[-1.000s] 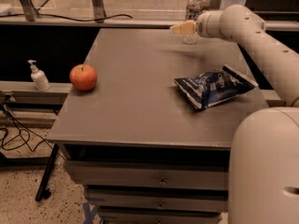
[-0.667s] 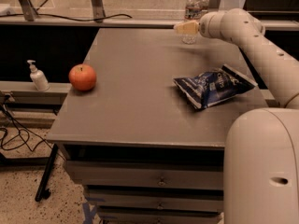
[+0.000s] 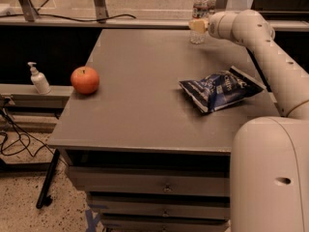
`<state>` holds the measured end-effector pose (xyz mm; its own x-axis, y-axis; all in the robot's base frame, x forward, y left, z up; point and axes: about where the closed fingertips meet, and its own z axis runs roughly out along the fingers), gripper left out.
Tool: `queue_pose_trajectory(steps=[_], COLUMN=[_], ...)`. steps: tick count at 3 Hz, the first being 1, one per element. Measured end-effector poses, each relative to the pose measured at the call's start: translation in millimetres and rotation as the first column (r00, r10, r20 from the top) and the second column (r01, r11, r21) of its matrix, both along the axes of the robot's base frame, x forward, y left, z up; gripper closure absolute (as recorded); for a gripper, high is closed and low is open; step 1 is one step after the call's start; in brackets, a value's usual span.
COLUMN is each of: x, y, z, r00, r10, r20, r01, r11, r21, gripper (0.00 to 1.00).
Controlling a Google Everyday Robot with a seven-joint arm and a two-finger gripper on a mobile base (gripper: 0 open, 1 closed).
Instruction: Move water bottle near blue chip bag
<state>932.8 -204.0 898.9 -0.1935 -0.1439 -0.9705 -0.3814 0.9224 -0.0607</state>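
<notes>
- The bottle (image 3: 200,6) stands upright at the far edge of the bench (image 3: 140,110), well apart from the bag (image 3: 221,88), so nothing of the move itself is done yet.
- The hand (image 3: 197,25) is at the bottle's lower half, reaching in from the right at the end of the arm (image 3: 270,57). It overlaps the bottle in this view.
- I cannot tell whether the hand is apart, together or clamped on the bottle; contact looks likely, but that is a judgement.
- The bag lies crumpled on the right side of the bench, nearer the front, with bare surface to its left and behind it.
- What is left, as I judge it: secure the grip, lift or slide the bottle toward the front, and set it upright just beside the bag.
- The apple (image 3: 85,79) sits near the left edge, far from that path.
- Against 1 s ago, the hand has crept a little to the right, closer onto the bottle.
- The bottle, bag and apple are where they were, so the bottle has not started to travel.
</notes>
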Motion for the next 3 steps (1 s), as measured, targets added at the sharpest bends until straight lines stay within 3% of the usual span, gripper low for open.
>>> queue_pose_trajectory(steps=[2, 3], x=[-14.0, -42.4], y=[-13.3, -23.4], z=[-0.9, 0.6], r00=[0.9999, 0.9994], r10=[0.005, 0.021], r20=[-0.012, -0.028], r01=[-0.005, -0.02], r11=[1.0, 0.999], r21=[0.013, 0.026], gripper=[0.87, 1.0])
